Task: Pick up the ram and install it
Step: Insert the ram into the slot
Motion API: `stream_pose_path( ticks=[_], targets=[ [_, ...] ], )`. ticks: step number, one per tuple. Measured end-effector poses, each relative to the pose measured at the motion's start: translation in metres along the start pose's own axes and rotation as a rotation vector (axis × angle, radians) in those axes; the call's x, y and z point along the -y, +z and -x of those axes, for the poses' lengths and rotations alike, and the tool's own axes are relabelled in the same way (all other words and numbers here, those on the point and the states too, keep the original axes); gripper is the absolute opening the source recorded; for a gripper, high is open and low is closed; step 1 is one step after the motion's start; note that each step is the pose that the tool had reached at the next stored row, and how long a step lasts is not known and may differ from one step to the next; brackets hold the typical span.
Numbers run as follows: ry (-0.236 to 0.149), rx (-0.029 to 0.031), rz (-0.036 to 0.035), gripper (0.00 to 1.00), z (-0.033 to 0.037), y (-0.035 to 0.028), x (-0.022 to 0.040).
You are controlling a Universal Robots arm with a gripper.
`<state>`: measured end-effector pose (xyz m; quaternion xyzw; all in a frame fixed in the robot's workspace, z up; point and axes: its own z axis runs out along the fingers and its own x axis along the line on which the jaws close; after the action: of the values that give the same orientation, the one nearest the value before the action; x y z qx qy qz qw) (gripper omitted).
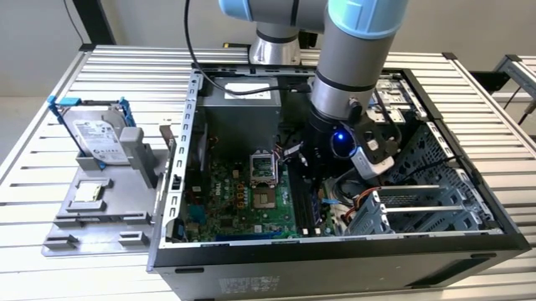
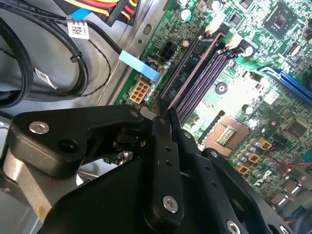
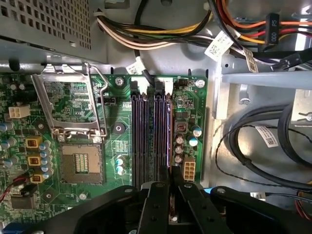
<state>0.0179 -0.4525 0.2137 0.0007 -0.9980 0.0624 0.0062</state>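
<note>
Your tool (image 2: 168, 114) sits low over the memory slots (image 3: 148, 136), fingers drawn nearly together on the ram (image 2: 192, 73), which shows edge-on in the second wrist view as a thin strip running away from the fingertips along the outermost slot, on the side away from the CPU socket (image 3: 80, 163). I judge the stick is at or just entering that slot; whether it is seated you cannot tell.

The risk from here: if the stick sits slightly off the slot's line or tilts, pressing down could jam it on the slot wall or stress the motherboard (image 1: 251, 207). The white latches (image 3: 146, 87) at the slot ends beyond the tool could also block it if they are not open.

Further back, the arm (image 1: 356, 69) comes down almost vertically into the open computer case (image 1: 335, 251), wrist just beside the cable bundle (image 1: 356, 204); a snag there could pull the stick askew.
</note>
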Motion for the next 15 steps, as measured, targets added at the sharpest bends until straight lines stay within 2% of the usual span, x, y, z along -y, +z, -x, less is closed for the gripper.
stream_pose_path(
  ticks=[4,7,13,14,15],
  targets=[
    [0.000,-0.0001,-0.0017,0.00,0.0000,0.0043,-0.0006],
    [0.000,-0.0017,-0.0019,0.00,-0.0001,0.0047,-0.0005],
    [0.000,-0.0014,-0.0011,0.00,-0.0001,0.0052,-0.0006],
    [0.000,-0.0015,-0.0010,1.00,-0.0001,0.0052,-0.0006],
    [0.000,-0.0016,-0.0011,1.00,-0.0001,0.0051,-0.0006]
  ],
)
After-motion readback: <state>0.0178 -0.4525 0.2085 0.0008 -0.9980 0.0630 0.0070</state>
